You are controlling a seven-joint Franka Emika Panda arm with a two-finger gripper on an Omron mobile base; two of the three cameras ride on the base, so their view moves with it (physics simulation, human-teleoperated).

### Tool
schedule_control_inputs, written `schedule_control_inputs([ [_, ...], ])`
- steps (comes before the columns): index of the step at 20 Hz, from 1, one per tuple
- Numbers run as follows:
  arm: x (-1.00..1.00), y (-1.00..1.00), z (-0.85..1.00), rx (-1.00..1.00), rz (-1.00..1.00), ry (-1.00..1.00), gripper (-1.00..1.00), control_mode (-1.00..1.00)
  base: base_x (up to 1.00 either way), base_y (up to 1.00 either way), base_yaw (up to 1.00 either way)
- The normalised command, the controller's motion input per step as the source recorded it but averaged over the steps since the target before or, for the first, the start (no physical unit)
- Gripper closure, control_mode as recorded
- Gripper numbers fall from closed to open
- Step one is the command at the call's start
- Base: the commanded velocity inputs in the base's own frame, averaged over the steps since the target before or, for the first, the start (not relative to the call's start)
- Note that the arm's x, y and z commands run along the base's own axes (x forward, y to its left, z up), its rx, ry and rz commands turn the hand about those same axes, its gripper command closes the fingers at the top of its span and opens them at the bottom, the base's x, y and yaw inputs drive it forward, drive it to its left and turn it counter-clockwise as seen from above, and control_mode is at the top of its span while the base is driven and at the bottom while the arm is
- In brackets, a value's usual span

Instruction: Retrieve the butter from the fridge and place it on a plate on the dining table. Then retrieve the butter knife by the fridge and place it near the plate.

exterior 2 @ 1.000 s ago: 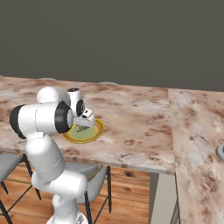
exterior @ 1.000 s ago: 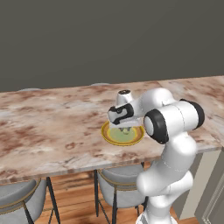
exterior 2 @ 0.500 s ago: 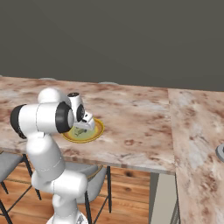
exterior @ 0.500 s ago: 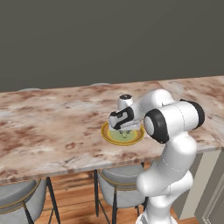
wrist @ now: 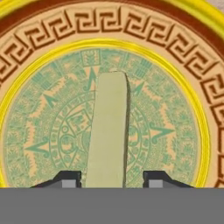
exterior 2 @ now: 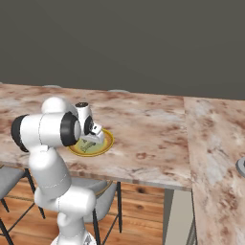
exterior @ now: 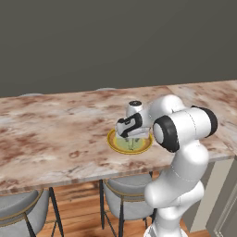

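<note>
The butter (wrist: 107, 131) lies on the plate (wrist: 192, 57) on the dining table (exterior: 55, 134), between fingers (wrist: 65, 178) standing apart, gaps visible on both sides. It looks light, soft and greasy; best pinched gently across its long sides.

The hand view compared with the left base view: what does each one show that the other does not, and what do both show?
The hand view shows the plate's key-pattern band and green ornament, and both fingertips standing apart from the butter's sides. The left base view shows the dining table, grey stools under it and the hand over the plate. Both show the yellow-rimmed plate.
</note>
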Motion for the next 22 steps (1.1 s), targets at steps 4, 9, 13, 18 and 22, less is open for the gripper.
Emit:
schedule_control_inputs([
  [4,0.00,0.00,0.02,0.00,0.00,0.00,-1.00,-1.00,0.00,0.00,0.00],
  [9,-0.01,0.00,0.12,-0.04,0.00,0.00,-1.00,-1.00,0.00,0.00,0.00],
  [13,-0.33,0.00,0.80,-0.03,0.00,0.16,-1.00,-1.00,0.00,0.00,0.00],
  [18,-0.84,0.00,1.00,0.00,0.00,0.10,-1.00,-1.00,0.00,0.00,0.00],
  [22,-1.00,-0.13,0.85,0.00,0.01,0.08,-1.00,-1.00,0.00,0.00,0.00],
])
